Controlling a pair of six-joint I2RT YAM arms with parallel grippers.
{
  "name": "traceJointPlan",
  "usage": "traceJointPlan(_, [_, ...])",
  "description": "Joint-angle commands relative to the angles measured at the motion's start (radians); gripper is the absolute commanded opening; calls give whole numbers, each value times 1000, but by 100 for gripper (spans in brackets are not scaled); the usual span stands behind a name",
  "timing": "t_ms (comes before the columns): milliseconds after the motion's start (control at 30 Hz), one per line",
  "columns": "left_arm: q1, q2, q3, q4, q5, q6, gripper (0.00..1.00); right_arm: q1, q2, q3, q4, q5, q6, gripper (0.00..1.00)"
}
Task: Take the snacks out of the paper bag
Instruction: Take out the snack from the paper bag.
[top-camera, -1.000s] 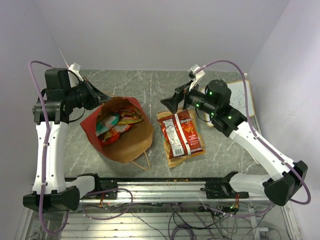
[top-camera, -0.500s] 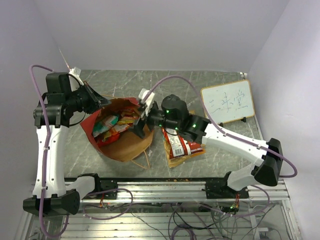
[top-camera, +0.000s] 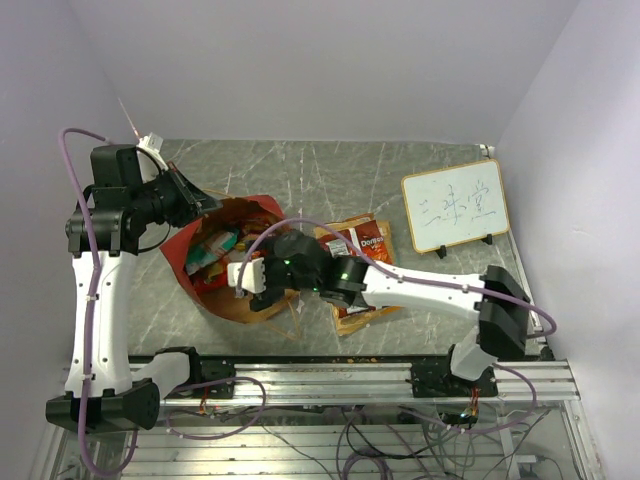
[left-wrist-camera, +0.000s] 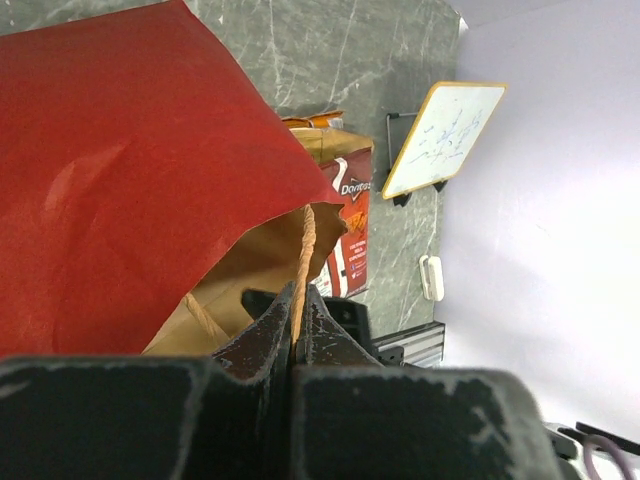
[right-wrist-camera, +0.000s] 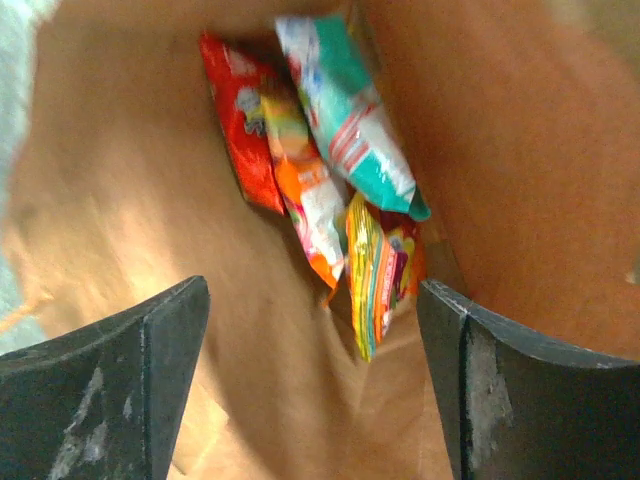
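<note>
The paper bag (top-camera: 183, 262), red outside and brown inside, lies on the table with its mouth facing right. My left gripper (top-camera: 205, 200) is shut on its twine handle (left-wrist-camera: 303, 250) and holds the upper edge up. Several snacks lie deep inside: a red packet (right-wrist-camera: 235, 120), an orange one (right-wrist-camera: 305, 195), a teal one (right-wrist-camera: 350, 110) and a yellow striped one (right-wrist-camera: 375, 270). My right gripper (right-wrist-camera: 312, 290) is inside the bag mouth (top-camera: 252, 290), open, its fingers apart on either side below the packets and touching none. A red Doritos packet (top-camera: 370, 240) lies on the table right of the bag.
A white framed whiteboard (top-camera: 453, 207) stands at the back right. The right arm stretches low across the Doritos packet. A second twine handle (top-camera: 293, 322) trails off the bag toward the table's near edge and the rail.
My right arm has swung from above the Doritos packet leftward and down into the bag mouth, uncovering the whiteboard. The left gripper has kept its hold on the handle.
</note>
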Motion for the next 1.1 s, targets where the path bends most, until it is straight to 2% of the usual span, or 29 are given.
traceJointPlan(0, [2, -25, 18, 12, 41, 15, 7, -5, 69, 51, -79, 119, -177, 78])
traceJointPlan(133, [2, -4, 30, -6, 53, 40, 7, -13, 91, 4, 7, 195, -200, 68])
traceJointPlan(200, [3, 8, 46, -22, 62, 54, 7, -22, 125, 34, -5, 231, -195, 66])
traceJointPlan(333, [3, 1, 54, -45, 57, 84, 7, -43, 209, 82, -17, 276, -242, 67])
traceJointPlan(433, [3, -8, 32, -38, 71, 90, 7, -60, 256, 82, 47, 309, -270, 69])
traceJointPlan(667, [3, -25, 41, -58, 59, 107, 7, -88, 393, 190, -13, 346, -308, 68])
traceJointPlan(800, [2, -17, 73, -77, 43, 125, 7, -98, 412, 189, 9, 346, -337, 68])
traceJointPlan(1067, [2, -30, 30, -61, 36, 121, 7, -145, 436, 185, 51, 319, -343, 67])
